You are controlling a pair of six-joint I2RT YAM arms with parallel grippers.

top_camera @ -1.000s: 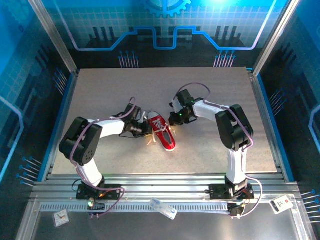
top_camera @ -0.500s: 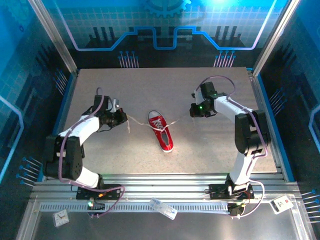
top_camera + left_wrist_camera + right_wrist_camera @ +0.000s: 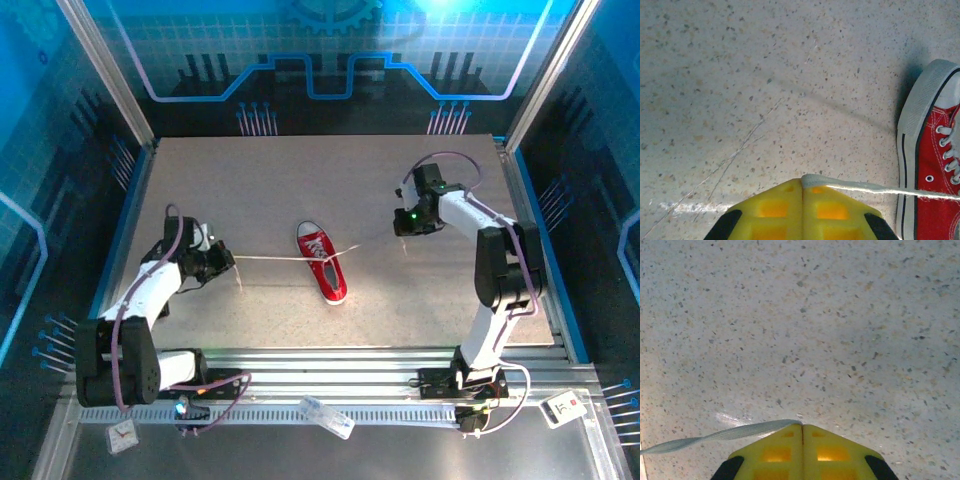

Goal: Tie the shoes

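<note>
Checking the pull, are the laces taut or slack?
Taut: laces run straight from the shoe to the shut left gripper and right gripper.

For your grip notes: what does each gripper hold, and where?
Left gripper pinches one lace, right gripper the other lace, each well out from the shoe.

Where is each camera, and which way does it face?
Top external: above and behind, looking down at the table; left arm, right arm, red sneaker.
Left wrist: on the left arm, facing the sneaker; left gripper pinches a lace.
Right wrist: on the right arm, facing the table; right gripper pinches the other lace.
Shared: the sneaker, in top and left wrist.
</note>
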